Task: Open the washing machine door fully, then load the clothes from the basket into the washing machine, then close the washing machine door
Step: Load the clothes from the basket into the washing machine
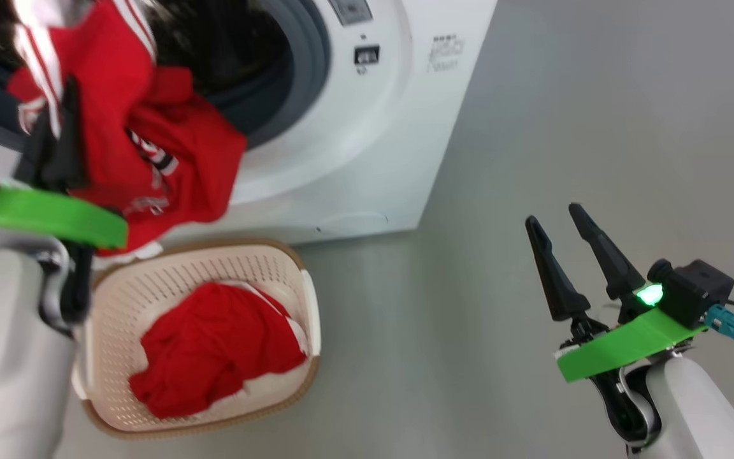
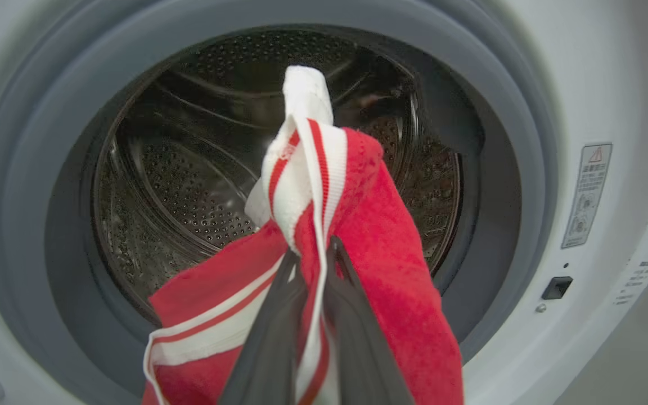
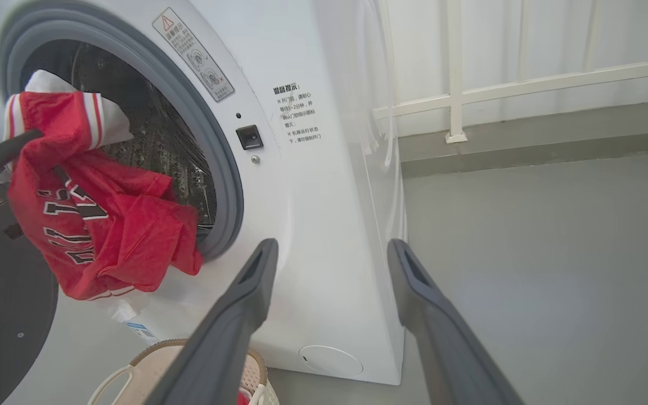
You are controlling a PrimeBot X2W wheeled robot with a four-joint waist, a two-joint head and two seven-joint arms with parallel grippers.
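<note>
at the washer [image 1: 373,127] mouth: pinches clothes [image 1: 163,146] in left gripper [image 2: 314,250], fingers nearly closed on a red-and-white striped fold. holds the piece up in front of the drum [image 2: 189,185], inside the ring of the grey gasket [image 2: 498,112], lower part hanging outside, in front of the opening's bottom edge. more red fabric [image 1: 214,344] in the basket [image 1: 150,293], on the floor [image 1: 596,95] just beside the washer front, below the held piece. door [image 3: 9,315] swung open, at lower left of right wrist view. right gripper [image 1: 552,213] spread wide, nothing between fingers, over the floor well apart from washer and basket.
</note>
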